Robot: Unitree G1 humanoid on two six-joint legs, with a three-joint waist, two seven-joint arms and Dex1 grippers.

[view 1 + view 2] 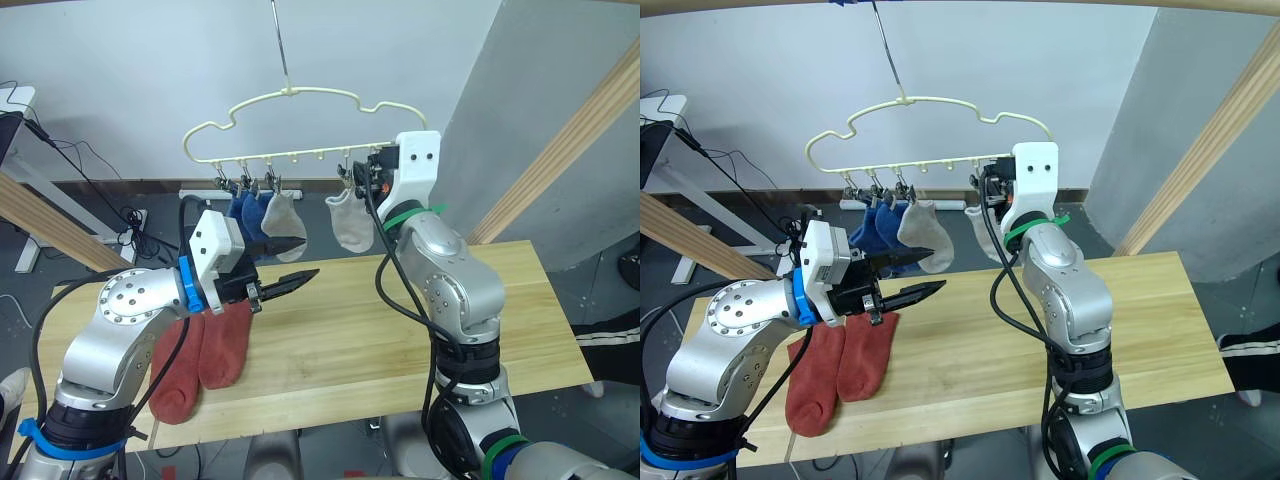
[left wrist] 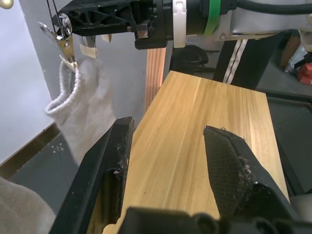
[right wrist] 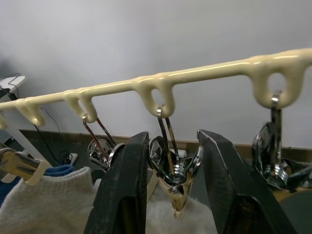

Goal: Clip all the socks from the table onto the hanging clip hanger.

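Clip hanger [image 1: 290,125]: pale-yellow wire frame, hanging by a metal hook above the far edge of the table [image 1: 400,330].
Blue socks [image 1: 245,212]: two, hanging side by side from clips towards the hanger's left end.
Grey socks: one [image 1: 283,214] hanging just right of the blue pair; the other [image 1: 352,222] hanging further right, beside the right gripper.
Rust-red socks [image 1: 205,355]: two, lying flat and side by side on the table's left part, partly under the left arm.
Left gripper [image 1: 285,268]: hovering over the table below the hanging socks, fingers spread apart and carrying nothing.
Right gripper [image 3: 170,190]: raised to the hanger's rail; its fingers are sitting either side of one metal clip [image 3: 171,165], slightly parted.
Right wrist view adds: that clip is biting the cuff of the grey sock; neighbouring clips are hanging on both sides.
Left wrist view adds: bare plank grain between the spread fingers [image 2: 109,165], and the clipped grey sock seen side-on.
Legible writing: none readable.
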